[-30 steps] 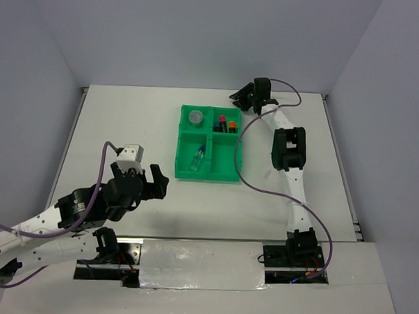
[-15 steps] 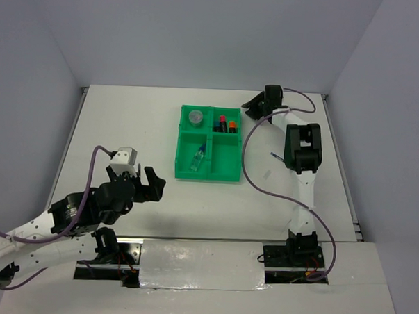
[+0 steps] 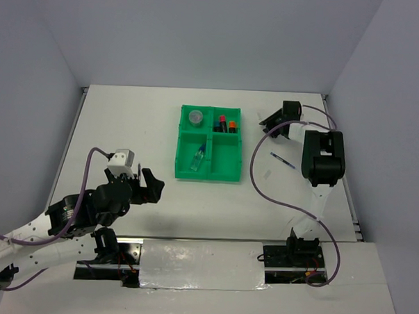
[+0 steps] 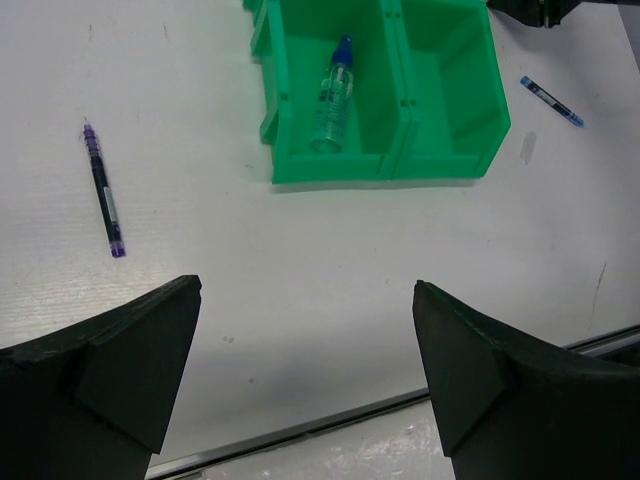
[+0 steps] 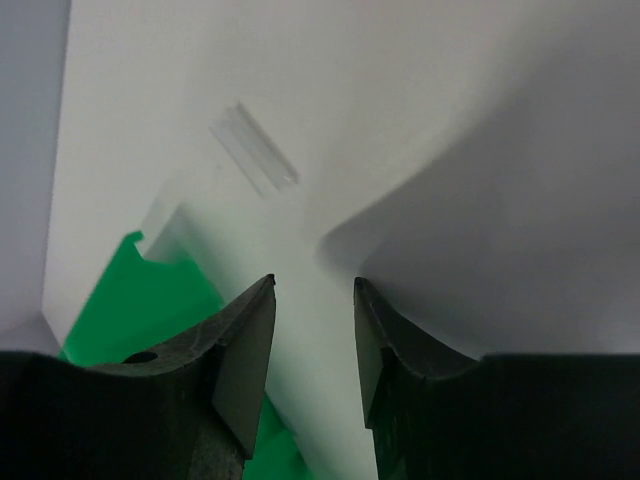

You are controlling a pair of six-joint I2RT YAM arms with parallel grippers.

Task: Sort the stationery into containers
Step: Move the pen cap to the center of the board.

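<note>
Tray [image 3: 180,138] of bright green plastic, split into four compartments, sits on a white table [image 3: 127,125] a little beyond the middle. In the top view, its far-left compartment holds a round grey disc [image 3: 195,117]. The far-right compartment holds black markers [image 3: 223,122] with red and orange caps, side by side. The near-left compartment holds a small clear bottle [image 3: 198,158] with a blue cap, lying on its side, cap pointing away from the arms.

A thin blue pen [image 3: 284,161] lies on the table to the right of the tray, apart from it. A dark pen [image 4: 103,190] with purple ends lies on the table well to the left of the tray, seen from the left wrist.

The left end effector [image 4: 305,290] hovers near the table's front left with its fingers spread wide, holding nothing. The right end effector [image 5: 312,290] is beyond the blue pen, near the tray's far right corner, with a narrow gap between its fingers and nothing in it.
</note>
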